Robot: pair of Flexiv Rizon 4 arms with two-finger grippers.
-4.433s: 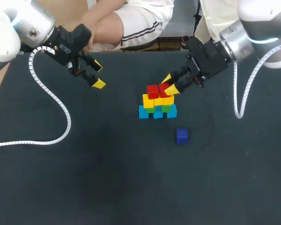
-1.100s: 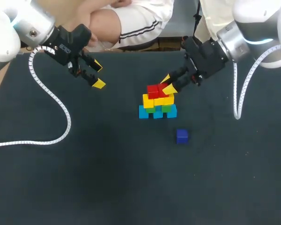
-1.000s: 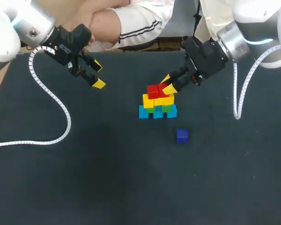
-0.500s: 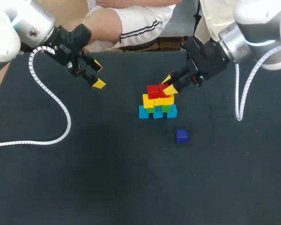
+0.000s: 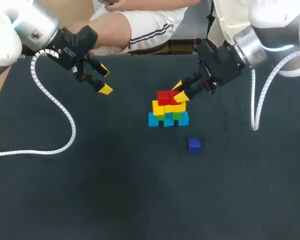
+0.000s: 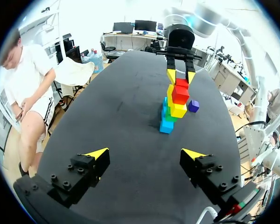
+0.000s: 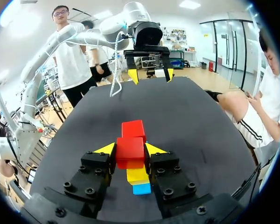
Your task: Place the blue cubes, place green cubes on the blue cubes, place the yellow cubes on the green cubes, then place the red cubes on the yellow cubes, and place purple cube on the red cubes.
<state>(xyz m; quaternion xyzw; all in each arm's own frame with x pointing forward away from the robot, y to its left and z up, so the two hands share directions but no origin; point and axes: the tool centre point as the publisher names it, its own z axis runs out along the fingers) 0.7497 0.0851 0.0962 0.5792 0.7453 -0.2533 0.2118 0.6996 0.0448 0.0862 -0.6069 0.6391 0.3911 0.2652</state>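
Stack: blue, green, yellow layers, 2 reds on top.
R gripper: at stack top, fingers clamped on red cube.
L gripper: well left of stack, fingers wide apart.
Purple cube: on table, near stack's front-right.

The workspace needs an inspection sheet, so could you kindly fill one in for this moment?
Surface: dark table.
Job's things: stack of blue cubes, green cubes, yellow cubes and two red cubes on top; purple cube alone on the table, apart from the stack.
Clutter: nothing seen.
Grippers: right gripper shut on one red cube atop the stack; left gripper open, empty, away from the stack.
Cables: left arm's coiled cable lies on the table; right arm's cable hangs in a loop.
Surroundings: a person sitting at the table's edge, other people and desks in the room.
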